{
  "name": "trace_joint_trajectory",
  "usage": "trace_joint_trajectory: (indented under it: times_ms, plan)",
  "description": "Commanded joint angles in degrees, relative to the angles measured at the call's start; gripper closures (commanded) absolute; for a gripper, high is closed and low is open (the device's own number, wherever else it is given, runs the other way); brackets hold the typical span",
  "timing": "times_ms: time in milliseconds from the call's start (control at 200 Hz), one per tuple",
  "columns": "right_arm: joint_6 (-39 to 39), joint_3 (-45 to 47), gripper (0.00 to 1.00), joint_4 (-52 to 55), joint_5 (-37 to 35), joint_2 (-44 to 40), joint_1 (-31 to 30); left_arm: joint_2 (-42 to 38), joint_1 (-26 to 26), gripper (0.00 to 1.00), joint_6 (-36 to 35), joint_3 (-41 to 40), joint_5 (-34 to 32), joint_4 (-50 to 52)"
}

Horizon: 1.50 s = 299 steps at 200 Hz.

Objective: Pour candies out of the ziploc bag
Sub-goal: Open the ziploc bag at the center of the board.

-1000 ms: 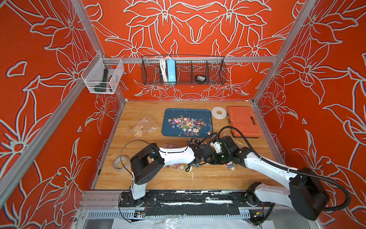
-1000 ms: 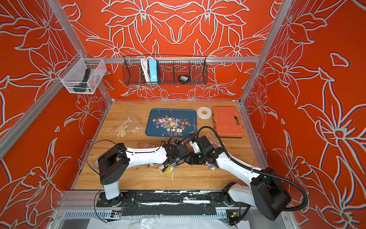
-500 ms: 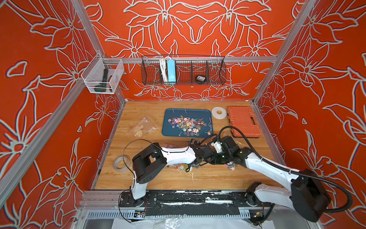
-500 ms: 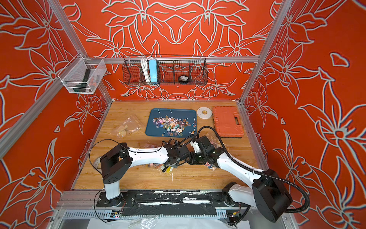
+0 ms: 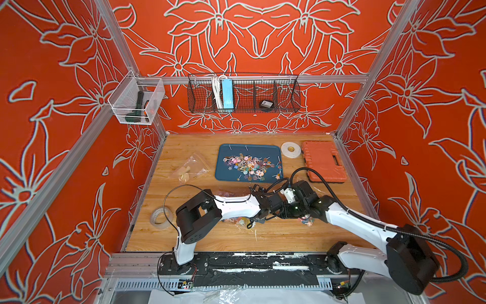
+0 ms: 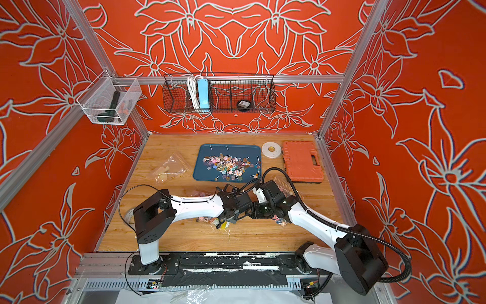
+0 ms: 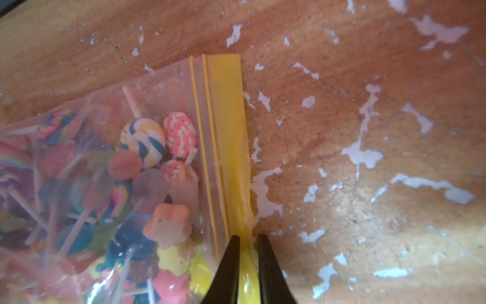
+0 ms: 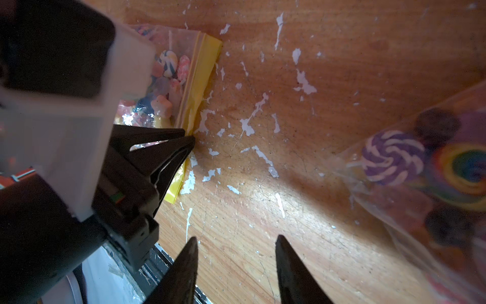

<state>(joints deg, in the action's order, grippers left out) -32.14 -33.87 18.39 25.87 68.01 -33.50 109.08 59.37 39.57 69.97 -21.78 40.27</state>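
We see the ziploc bag [image 7: 105, 171] of candies [image 7: 143, 140], lying on the counter [image 7: 368, 131], cut off at lower left. Our left pincer [image 7: 248, 238] pinches its yellow lip [image 7: 228, 118], seemingly tight. Our right pincer [image 8: 235, 239] gapes, empty.

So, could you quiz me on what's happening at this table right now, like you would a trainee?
1. True or false: the right arm's jaws are clamped on a bag.
2. What do the left arm's jaws pinch? A) the ziploc bag's yellow strip B) a lollipop stick C) a tape roll
3. Fill in: loose candies lie on the blue ____.
Key: 1 false, they stand open, holding nothing; 2 A; 3 tray.
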Motion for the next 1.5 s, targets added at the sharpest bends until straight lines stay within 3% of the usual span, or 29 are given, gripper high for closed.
trace_joint_trajectory:
  times_ms: [0, 260, 405, 676, 881, 1491]
  plan:
    - [0.78, 0.58, 0.51, 0.98, -0.67, -0.68, -0.37, 1.95, 0.39, 0.85, 1.09, 0.60, -2.02, 2.62]
    - [0.77, 0.42, 0.51, 0.84, -0.56, -0.54, -0.41, 3.14, 0.39, 0.91, 1.39, 0.68, -2.99, 3.50]
    - [0.91, 0.38, 0.52, 0.93, -0.55, -0.64, -0.39, 3.17, 0.39, 1.00, 1.39, 0.76, -3.32, 3.68]
    - [1.64, 0.88, 0.52, 0.53, -0.65, -0.66, -0.38, -0.57, 0.39, 1.00, 0.97, 1.40, -5.04, 3.47]
    - [2.55, 0.96, 0.53, -2.58, 3.08, -0.03, -0.35, -4.51, 0.22, 1.00, -0.19, -0.41, -3.50, 0.08]
    - [-4.83, -1.38, 0.56, -21.07, 15.07, 16.02, -2.47, -10.54, -2.84, 1.00, -2.15, -9.00, -0.90, -7.70]
